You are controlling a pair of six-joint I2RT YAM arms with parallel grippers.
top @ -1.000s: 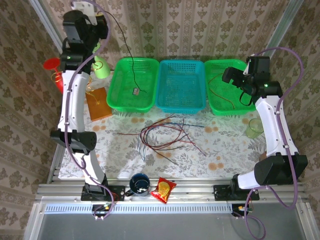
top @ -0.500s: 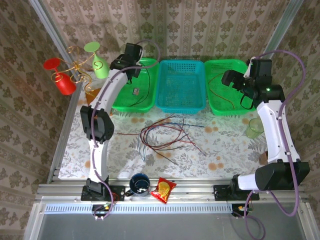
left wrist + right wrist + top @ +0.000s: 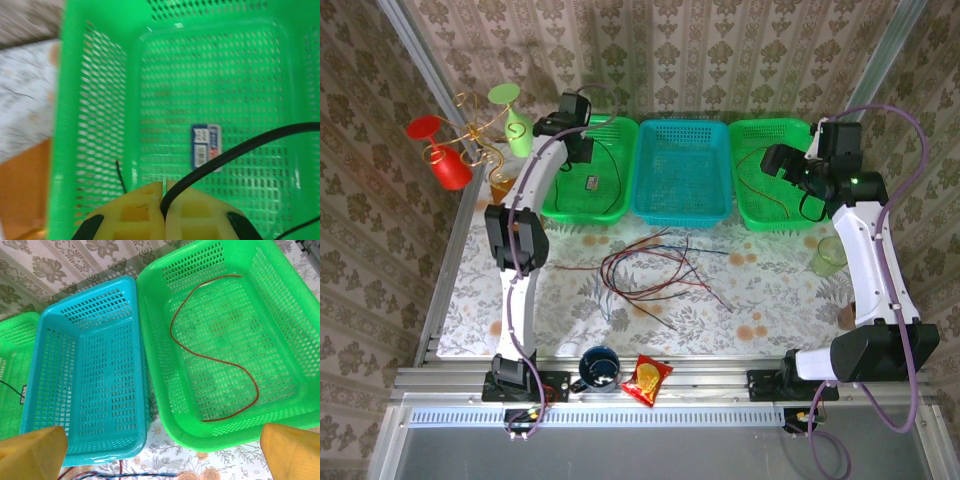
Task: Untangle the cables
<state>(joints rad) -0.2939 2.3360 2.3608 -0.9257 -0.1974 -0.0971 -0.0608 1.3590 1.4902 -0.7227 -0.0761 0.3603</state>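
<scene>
At the near edge of the table [image 3: 770,300], between the two arm bases, stand a blue mug [image 3: 599,367] and a red-and-yellow snack packet [image 3: 646,379], just beside each other.

Farther in, at the middle of the table, lies the cable tangle [image 3: 655,272]: red, black and blue-teal strands looped over one another, apart from both grippers. A green cup [image 3: 828,256] stands near the right edge, beside the right arm.

Beyond the tangle, three baskets sit side by side along the far side: a left green basket [image 3: 582,216], a teal basket [image 3: 682,217] and a right green basket [image 3: 280,315].

The left gripper [image 3: 164,187] hangs over the left green basket. Its yellow fingers are pressed together, pinching a black cable [image 3: 240,147]. The cable runs from the fingers down into this basket, where a small blue-and-white tag [image 3: 205,146] lies on the floor.

The right gripper [image 3: 161,432] hangs above the right green basket. Its fingers are spread wide and grip nothing. A red cable [image 3: 215,357] lies curved on the floor of the right green basket.

At the far left, a wire stand [image 3: 475,130] carries a red and a green glass.
</scene>
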